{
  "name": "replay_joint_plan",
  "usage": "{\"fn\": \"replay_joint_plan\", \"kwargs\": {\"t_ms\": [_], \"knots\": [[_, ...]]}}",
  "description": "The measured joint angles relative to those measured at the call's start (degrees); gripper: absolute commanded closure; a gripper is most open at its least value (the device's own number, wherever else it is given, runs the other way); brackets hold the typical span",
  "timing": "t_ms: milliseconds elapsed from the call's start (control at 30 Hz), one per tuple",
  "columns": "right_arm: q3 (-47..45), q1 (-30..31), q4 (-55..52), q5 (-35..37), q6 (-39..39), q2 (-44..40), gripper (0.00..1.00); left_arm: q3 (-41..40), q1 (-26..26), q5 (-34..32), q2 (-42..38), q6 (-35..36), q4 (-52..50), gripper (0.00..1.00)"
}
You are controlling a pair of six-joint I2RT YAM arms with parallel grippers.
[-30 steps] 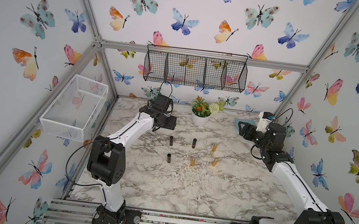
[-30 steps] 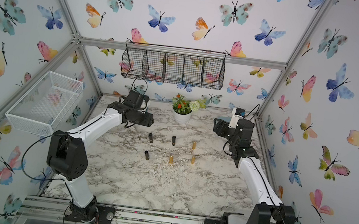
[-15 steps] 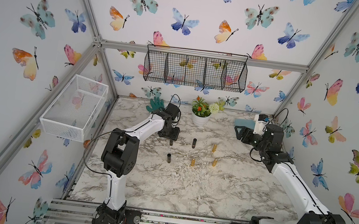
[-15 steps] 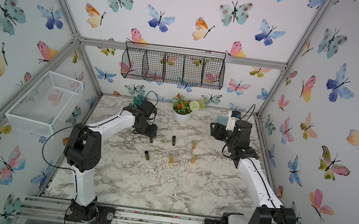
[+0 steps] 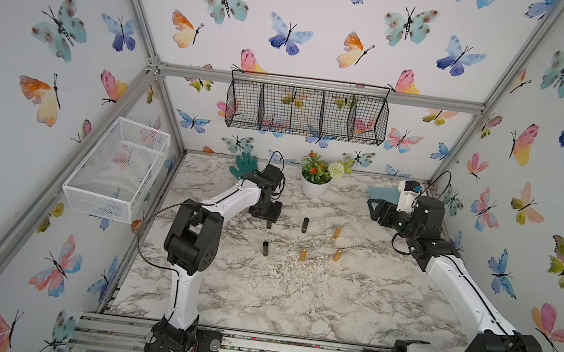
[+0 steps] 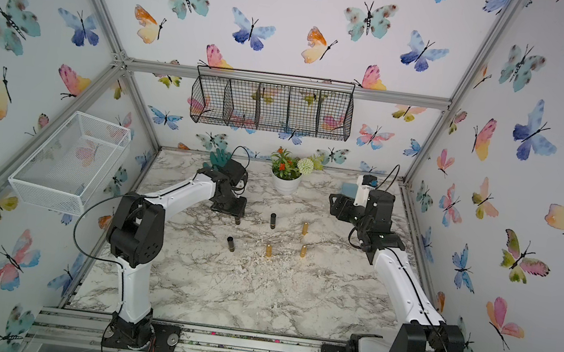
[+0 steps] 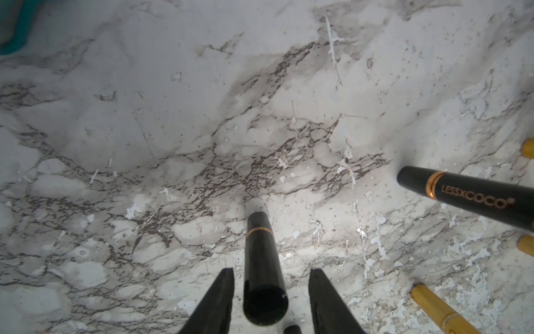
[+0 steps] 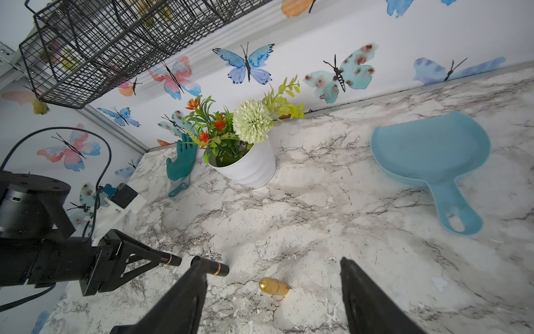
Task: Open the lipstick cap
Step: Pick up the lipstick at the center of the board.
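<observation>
Left wrist view: left claw (image 7: 271, 271) straddles one upright lipstick (image 7: 261, 260). Jaws are narrow, with a sliver of marble showing on each side, so nothing is gripped.

It stands at the rear left of the cluster, mid-bench (image 5: 294, 297).

Right claw (image 5: 374, 209) hangs over the right rear, jaws wide, holding nothing.

Edges: walls (image 5: 309, 40) on three sides, rail (image 5: 287, 348) at the front. The front half is open marble. Along the rear edge sit a flower pot (image 5: 313, 190), a green glove (image 5: 244, 166) and a blue dustpan (image 8: 430, 150).

Count: three black lipsticks in all, the other two (image 5: 304, 225) (image 5: 265, 248) nearby. Three gold tubes (image 5: 303, 255), all standing apart.

Look: glossy black tube, thin copper band near the foot, cap on.
</observation>
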Motion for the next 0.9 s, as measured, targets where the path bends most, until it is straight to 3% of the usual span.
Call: {"fn": "replay_joint_plan", "kwargs": {"t_ms": [200, 367, 567, 733, 900], "knots": [[-0.2, 0.0, 0.09, -0.02, -0.11, 0.33, 0.25, 0.37, 0.0, 0.02, 1.16, 0.09, -0.22, 0.69], [-0.2, 0.0, 0.2, -0.04, -0.35, 0.61, 0.27, 0.46, 0.02, 0.0, 1.14, 0.44, -0.46, 0.84], [-0.09, 0.98, 0.24, -1.64, -1.62, 1.27, 0.3, 0.98, 0.0, -1.77, 0.83, 0.61, -1.77, 0.9], [3.15, 7.72, -0.81, -3.39, -6.93, 4.04, 0.3, 5.35, 0.26, -1.75, -2.99, -0.28, -6.58, 0.9], [7.87, 17.2, -0.63, -8.59, -13.62, 4.79, 0.34, 10.25, 1.6, 3.19, -14.45, -1.97, -8.9, 0.92]]}}
